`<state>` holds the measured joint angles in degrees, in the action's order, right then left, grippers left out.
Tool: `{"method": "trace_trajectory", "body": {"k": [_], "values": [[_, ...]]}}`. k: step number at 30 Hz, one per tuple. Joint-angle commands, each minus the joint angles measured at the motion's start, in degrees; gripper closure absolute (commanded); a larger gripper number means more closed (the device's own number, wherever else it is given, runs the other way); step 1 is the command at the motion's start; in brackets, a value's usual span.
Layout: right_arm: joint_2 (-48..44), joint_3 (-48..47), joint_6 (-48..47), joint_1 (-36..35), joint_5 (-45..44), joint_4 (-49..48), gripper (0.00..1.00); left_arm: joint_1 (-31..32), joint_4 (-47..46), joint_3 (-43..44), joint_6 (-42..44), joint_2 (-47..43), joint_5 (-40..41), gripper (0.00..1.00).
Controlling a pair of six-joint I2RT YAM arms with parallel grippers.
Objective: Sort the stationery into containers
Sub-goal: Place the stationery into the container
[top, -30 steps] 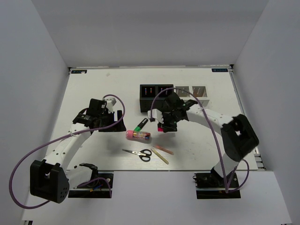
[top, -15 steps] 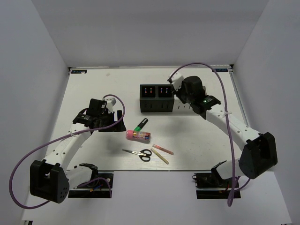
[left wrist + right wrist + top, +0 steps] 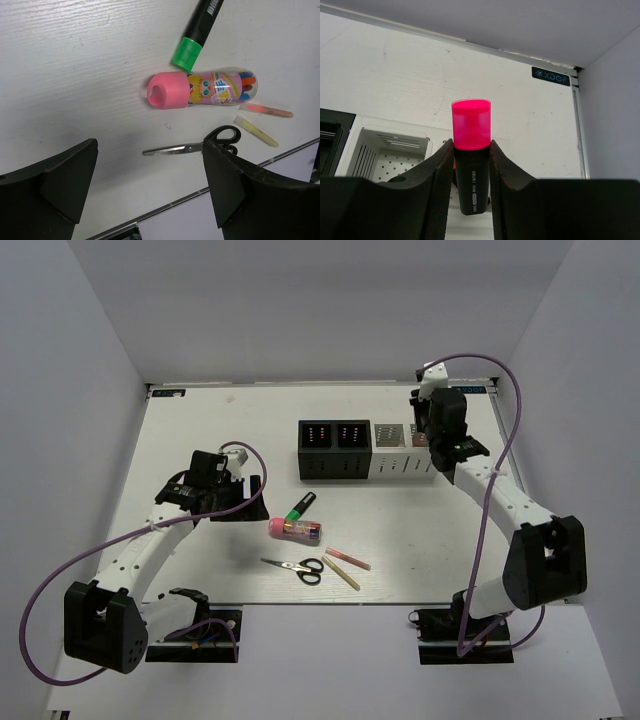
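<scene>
- Hovering the right gripper [image 3: 471, 146] over the 3 o'clock end of the bins [image 3: 350, 465], clamping the pink marker [image 3: 471, 127] by its black barrel, cap pointing to 12 o'clock in the wrist view.
- Judging the drop as the step in hand: centring over one opening first, since seeing a white bin [image 3: 395, 150] off at 8 o'clock of the marker and risking a rim strike otherwise.
- Tipping the barrel down, sinking close to the mouth, then spreading the jaws slowly; avoiding a drop from height, probably bouncing out.
- Keeping the left gripper [image 3: 150, 145] parked, spread wide and holding nothing, above the table [image 3: 75, 60], with the tube [image 3: 210, 89] at its 4 o'clock in the top view.
- Leaving the tube, green marker [image 3: 197, 32], scissors [image 3: 180, 148] and sticks [image 3: 265, 110] for later trips.
- Comparing with a second ago: having swung the right gripper from table centre, at 6 o'clock of the black bins [image 3: 320, 435], out along the row to its 3 o'clock end, carrying the marker throughout.
- Finding the left gripper, tube, green marker, scissors and sticks all unmoved.
</scene>
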<state>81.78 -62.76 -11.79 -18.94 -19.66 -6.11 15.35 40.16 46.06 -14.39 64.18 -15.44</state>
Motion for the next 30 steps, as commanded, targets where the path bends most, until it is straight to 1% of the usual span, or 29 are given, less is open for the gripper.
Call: {"method": "trace_trajectory", "body": {"k": [1, 6, 12, 14, 17, 18, 19, 20, 21, 22, 23, 24, 26, 28, 29, 30], "values": [[2.5, 1.8, 4.1, 1.8, 3.7, -9.6, 1.00, 0.1, 0.0, 1.7, 0.7, -0.5, 0.0, 0.03], [4.9, 4.0, 5.6, 3.6, 9.4, -15.2, 1.00, 0.1, 0.0, 1.7, 0.8, -0.3, 0.0, 0.03], [8.2, 7.5, 3.2, 6.6, 11.8, -26.7, 1.00, 0.0, 0.1, 1.7, 0.8, 0.2, 0.1, 0.03], [8.7, 7.8, 3.5, 7.8, 12.9, -28.1, 1.00, 0.1, 0.0, 1.7, 0.8, 0.4, 0.1, 0.03], [8.1, 9.4, 5.2, 9.0, 16.6, -27.5, 1.00, 0.1, 0.2, 1.8, 0.7, 0.4, -0.2, 0.03], [8.1, 9.8, 5.4, 9.4, 19.1, -27.2, 1.00, 0.0, 0.0, 1.8, 0.7, 0.6, -0.1, 0.03], [7.7, 10.4, 5.5, 9.6, 21.7, -26.9, 0.96, 0.0, 0.0, 1.7, 0.7, 0.7, -0.2, 0.03], [7.5, 10.6, 5.4, 9.9, 22.6, -25.6, 0.81, 0.1, 0.0, 1.8, 0.7, 0.7, -0.1, 0.03], [7.3, 10.6, 5.4, 10.0, 25.2, -25.1, 0.70, 0.0, 0.1, 1.8, 0.7, 0.8, 0.0, 0.03], [7.4, 10.4, 5.6, 10.2, 25.9, -24.7, 0.58, 0.0, 0.0, 1.7, 0.7, 0.9, -0.3, 0.03], [7.4, 10.4, 5.6, 10.6, 26.9, -23.3, 0.50, 0.0, 0.1, 1.8, 0.8, 0.8, -0.3, 0.03], [7.2, 10.2, 5.7, 10.9, 27.3, -23.0, 0.40, 0.1, 0.1, 1.7, 0.7, 0.8, -0.4, 0.03], [6.8, 9.9, 6.2, 11.0, 28.5, -22.0, 0.32, 0.1, 0.0, 1.8, 0.6, 0.8, -0.4, 0.03], [6.6, 9.7, 6.1, 11.3, 28.8, -21.6, 0.30, 0.0, 0.0, 1.7, 0.9, 0.9, -0.6, 0.03], [6.0, 9.6, 6.2, 11.6, 28.7, -21.1, 0.34, 0.0, 0.1, 1.8, 0.8, 0.9, -0.7, 0.03], [5.9, 9.5, 6.3, 11.8, 28.8, -21.1, 0.45, 0.1, 0.0, 1.8, 0.8, 1.0, -0.8, 0.03]]}}
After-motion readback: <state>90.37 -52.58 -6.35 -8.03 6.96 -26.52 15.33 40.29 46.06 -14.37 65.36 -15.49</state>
